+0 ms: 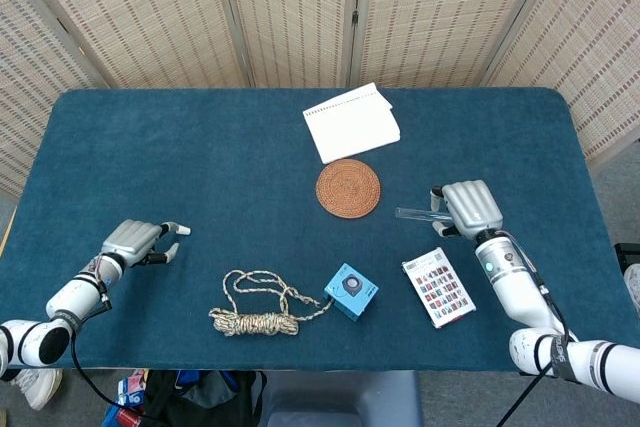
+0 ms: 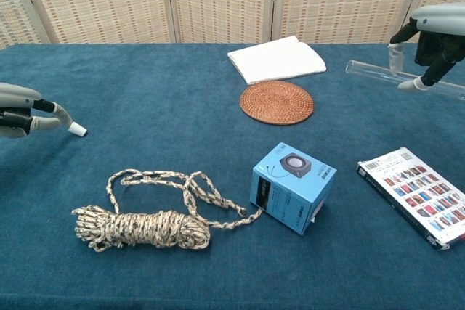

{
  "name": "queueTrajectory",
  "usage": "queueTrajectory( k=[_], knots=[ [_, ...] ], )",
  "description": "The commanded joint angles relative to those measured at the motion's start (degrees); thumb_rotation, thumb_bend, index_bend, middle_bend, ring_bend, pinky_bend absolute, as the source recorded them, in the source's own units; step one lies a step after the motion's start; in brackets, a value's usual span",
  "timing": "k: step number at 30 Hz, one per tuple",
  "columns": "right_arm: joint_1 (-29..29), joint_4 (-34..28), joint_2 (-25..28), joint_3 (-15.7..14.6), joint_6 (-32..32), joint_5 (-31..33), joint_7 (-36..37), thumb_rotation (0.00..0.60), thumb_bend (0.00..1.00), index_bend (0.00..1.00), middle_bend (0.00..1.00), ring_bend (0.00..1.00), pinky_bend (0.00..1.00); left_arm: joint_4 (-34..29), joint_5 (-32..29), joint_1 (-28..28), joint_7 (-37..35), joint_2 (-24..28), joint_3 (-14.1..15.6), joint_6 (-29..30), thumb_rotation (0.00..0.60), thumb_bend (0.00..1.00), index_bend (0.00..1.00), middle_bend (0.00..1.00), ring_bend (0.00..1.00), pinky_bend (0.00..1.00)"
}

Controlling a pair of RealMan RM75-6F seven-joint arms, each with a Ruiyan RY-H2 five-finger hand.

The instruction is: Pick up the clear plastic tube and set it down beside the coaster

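A staged test or lab set-up is suggested rather than a home. A table covered in blue cloth is closed off behind by woven folding screens, well beyond both hands. Unrelated props are laid out between the hands: a rope, a small blue box, a notepad.

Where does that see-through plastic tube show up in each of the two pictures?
Head view: the clear plastic tube lies right of centre, running left from under the right hand.
Chest view: it is at the far right edge, upper part, under the same hand.
Shared landmark: the round woven coaster, just left of the tube.
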Motion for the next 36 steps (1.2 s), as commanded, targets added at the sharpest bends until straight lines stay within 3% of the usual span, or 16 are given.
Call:
queueTrajectory(
  k=[1,19,22,24,26,28,30,31,33,36],
  knots=[
    [-0.16,-0.03,0.11,-0.03,0.06,-0.14,0.18,0.600,0.96,0.73,1.00,1.00,1.00,-0.51,-0.07,-0.29,0.48,0.07,0.11,0.73,0.077,0.45,0.15,0.92,0.96,1.00],
    [-1.47,0.42,0.59,0.10,0.45,-2.12,2.26,0.600,0.96,0.73,1.00,1.00,1.00,-5.30,-4.04,-1.81,4.63,1.66,0.88,6.19,0.078,0.45,0.11,0.92,0.95,1.00],
    [-1.61,0.44,0.66,0.19,0.46,-2.48,2.57,0.600,0.96,0.73,1.00,1.00,1.00,-5.70,-2.76,-0.70,3.85,1.58,-0.11,9.91,0.132,0.45,0.10,0.90,0.92,1.00],
    [-1.72,0.37,0.77,0.22,0.49,-2.70,2.69,0.600,0.96,0.73,1.00,1.00,1.00,-5.43,-0.73,0.49,2.38,1.21,-0.91,12.74,0.223,0.44,0.08,0.83,0.83,0.97],
    [-1.86,0.28,0.78,0.27,0.57,-2.90,2.91,0.600,0.96,0.73,1.00,1.00,1.00,-5.23,1.60,1.65,-0.18,1.05,-1.58,14.45,0.318,0.44,0.08,0.72,0.72,0.86],
    [-1.93,0.22,0.82,0.25,0.45,-2.86,2.95,0.600,0.96,0.73,1.00,1.00,1.00,-5.01,3.24,2.19,-2.33,1.23,-1.81,14.41,0.468,0.42,0.08,0.58,0.59,0.67],
    [-2.01,0.18,0.81,0.23,0.38,-2.80,2.96,0.600,0.96,0.73,1.00,1.00,1.00,-4.72,4.69,2.35,-4.07,1.63,-1.87,13.53,0.593,0.38,0.09,0.37,0.34,0.38],
    [-2.05,0.17,0.81,0.23,0.36,-2.78,2.97,0.600,0.96,0.73,1.00,1.00,1.00,-4.34,5.23,2.44,-4.43,1.50,-1.92,13.55,0.600,0.37,0.09,0.27,0.23,0.24],
    [-2.12,0.13,0.80,0.24,0.33,-2.83,3.04,0.600,0.96,0.73,1.00,1.00,1.00,-3.25,6.96,2.74,-5.25,0.72,-2.16,14.38,0.600,0.35,0.10,0.11,0.09,0.08],
    [-2.23,0.03,0.97,0.30,0.33,-2.84,3.11,0.600,0.96,0.73,1.00,1.00,1.00,-1.45,9.33,3.14,-6.52,-0.69,-2.47,15.57,0.600,0.33,0.14,0.01,0.00,0.00]
  ],
)
